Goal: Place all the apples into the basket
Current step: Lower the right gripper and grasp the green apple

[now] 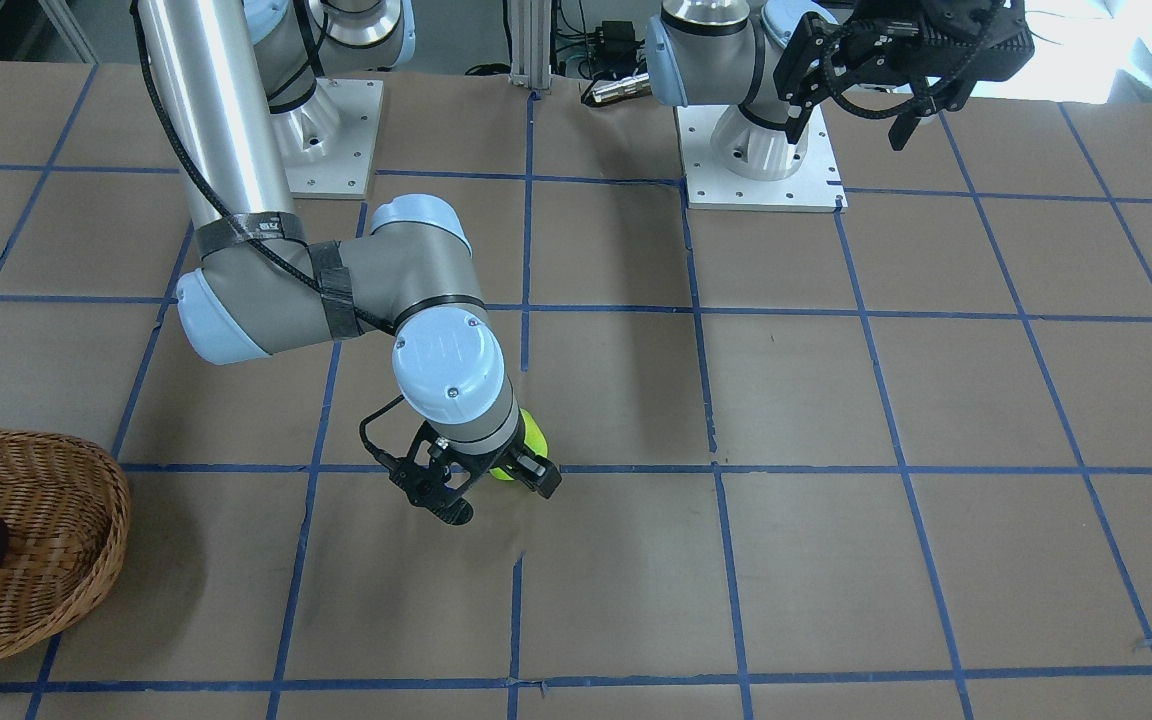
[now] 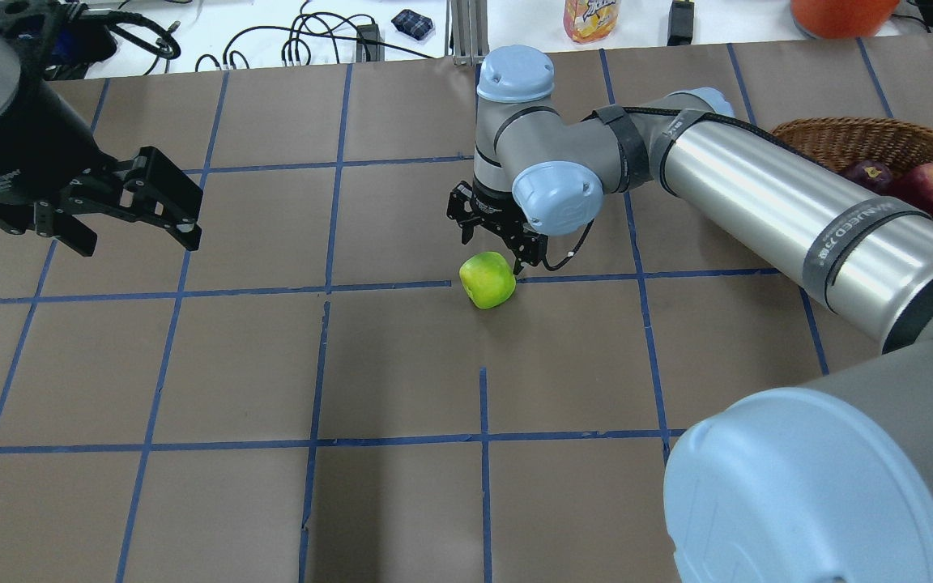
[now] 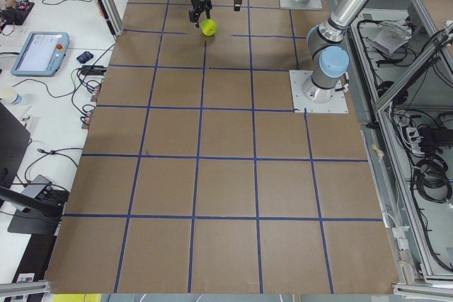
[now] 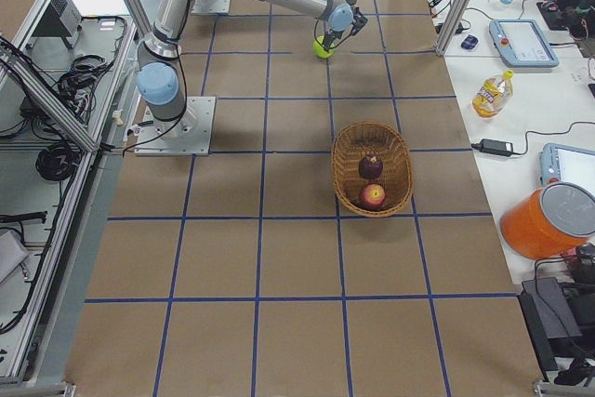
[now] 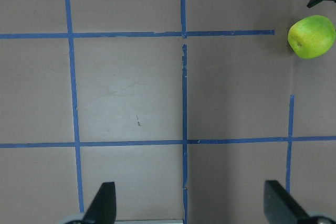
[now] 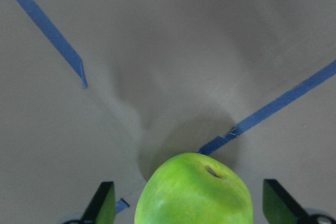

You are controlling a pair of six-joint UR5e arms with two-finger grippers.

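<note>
Green apple (image 2: 487, 280): mid-table (image 2: 191, 364), on a blue tape line (image 2: 385, 285), well apart from the basket.
Right gripper (image 2: 492, 247): fingers spread wide, low at the green apple, one on either side.
Red apple (image 2: 932, 185), purple apple (image 2: 865, 172): side by side in the basket.
Basket (image 2: 839, 138): far right.
Left gripper (image 2: 134, 231): spread, raised at left.

My gripper (image 5: 191, 207), fingers spread wide, frames the bottom edge; a lime-green round apple (image 5: 312, 36) sits upper right on brown paper (image 5: 126, 87).
</note>
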